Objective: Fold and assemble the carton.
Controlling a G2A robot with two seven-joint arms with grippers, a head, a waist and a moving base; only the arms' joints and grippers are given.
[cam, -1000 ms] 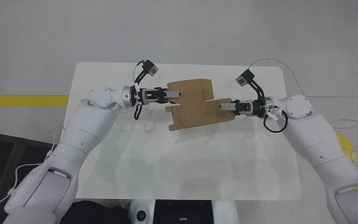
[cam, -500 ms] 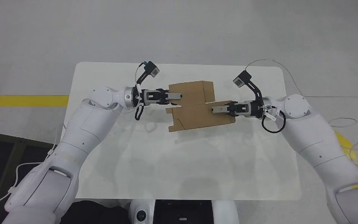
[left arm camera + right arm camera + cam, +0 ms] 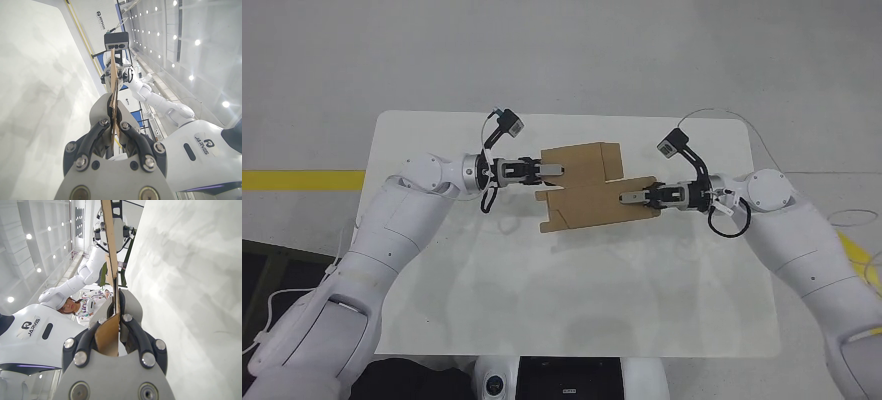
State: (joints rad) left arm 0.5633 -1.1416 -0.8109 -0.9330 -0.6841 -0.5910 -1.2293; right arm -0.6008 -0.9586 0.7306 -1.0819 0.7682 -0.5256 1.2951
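Note:
A flat brown carton (image 3: 587,188) hangs above the middle of the white table (image 3: 442,300), held level between both arms. My left gripper (image 3: 557,171) is shut on its left edge; in the left wrist view the cardboard (image 3: 114,89) runs edge-on out of the gripper (image 3: 113,108). My right gripper (image 3: 627,197) is shut on the carton's right side, reaching in over the board. In the right wrist view the carton (image 3: 110,247) stands edge-on, pinched in the gripper (image 3: 115,306), with a bent flap (image 3: 106,336) near the palm.
The white table's far edge (image 3: 562,114) lies just behind the carton. A yellow floor line (image 3: 302,180) runs to the left of the table. Cables loop off both wrists (image 3: 712,112).
The right gripper has slid left along the carton, further in over the board. The carton's lower left corner has shifted slightly left. The left gripper has kept its hold.

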